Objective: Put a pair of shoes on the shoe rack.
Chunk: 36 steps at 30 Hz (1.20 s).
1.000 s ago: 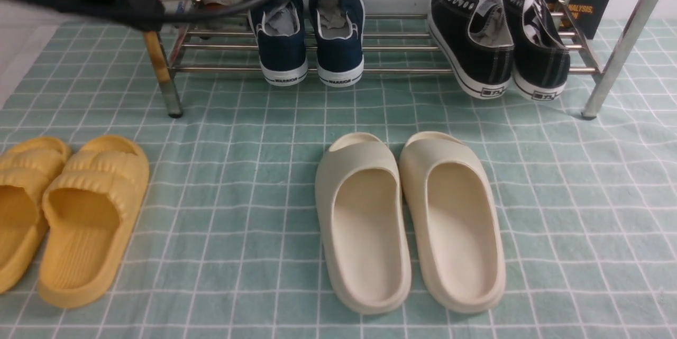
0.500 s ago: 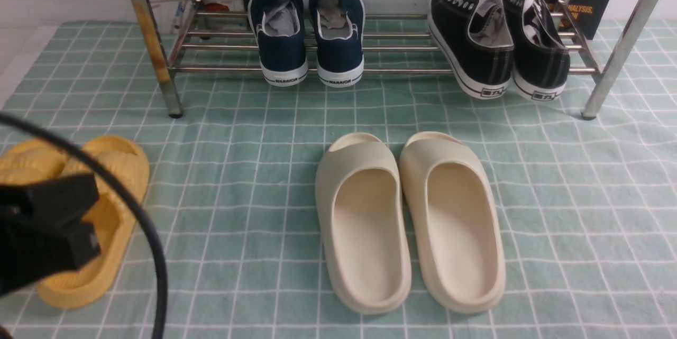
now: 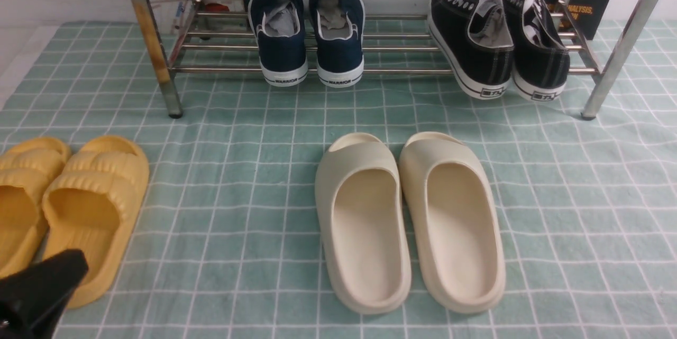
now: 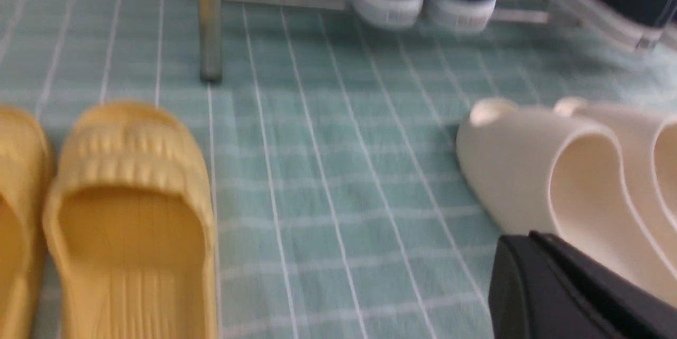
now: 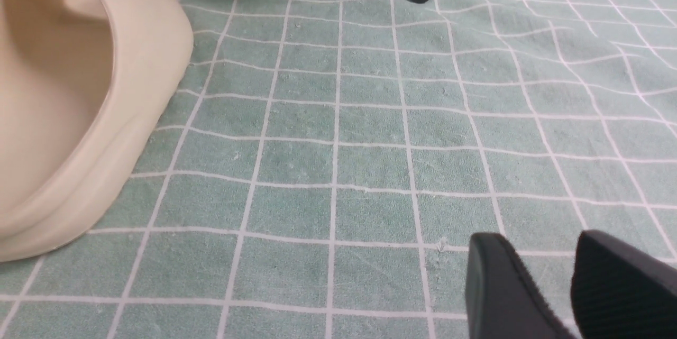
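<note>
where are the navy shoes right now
In the front view the navy shoes sit side by side on the shoe rack, left of centre, heels toward the camera, with the black sneakers to their right.

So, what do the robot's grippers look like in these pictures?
Little of them shows. The right gripper has two matte black fingers with rounded tips and finely ribbed inner faces. The left gripper appears as a plain black, wedge-shaped part with a smooth rounded edge. No cables or markings are visible.
</note>
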### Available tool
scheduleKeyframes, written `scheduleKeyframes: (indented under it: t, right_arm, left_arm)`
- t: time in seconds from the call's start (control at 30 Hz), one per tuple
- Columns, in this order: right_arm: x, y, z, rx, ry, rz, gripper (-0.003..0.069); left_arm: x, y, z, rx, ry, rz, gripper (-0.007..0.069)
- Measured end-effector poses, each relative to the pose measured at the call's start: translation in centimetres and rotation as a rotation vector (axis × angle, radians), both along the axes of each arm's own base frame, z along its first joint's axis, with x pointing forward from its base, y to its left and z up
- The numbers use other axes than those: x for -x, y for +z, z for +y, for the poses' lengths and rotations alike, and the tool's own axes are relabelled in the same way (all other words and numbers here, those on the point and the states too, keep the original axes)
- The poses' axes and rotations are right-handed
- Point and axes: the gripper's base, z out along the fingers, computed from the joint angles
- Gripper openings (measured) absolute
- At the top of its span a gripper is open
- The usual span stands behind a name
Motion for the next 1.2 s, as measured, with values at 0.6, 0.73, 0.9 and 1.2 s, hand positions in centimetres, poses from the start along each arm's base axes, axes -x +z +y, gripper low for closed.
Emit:
scheduleKeyframes:
  t: [0.6,0.73,0.9,1.2]
  right_arm:
    - [0.0,0.0,0.0,0.0,0.0,-0.001,0.0246]
    - [0.0,0.0,0.0,0.0,0.0,-0.001,0.0246]
    - [0.0,0.0,0.0,0.0,0.0,-0.001,0.0246]
    - [0.0,0.0,0.0,0.0,0.0,-0.001,0.0246]
  left_arm:
    - [1.2,-8.6,1.0,-0.072,0.14,0.254,-0.0013]
    - [1.2,-8.6,1.0,-0.075,0.138,0.26,-0.0013]
    - [1.2,-8.6,1.0,-0.075,0.138,0.26,-0.0013]
    - [1.2,-8.6,1.0,-0.076,0.138,0.261,-0.0013]
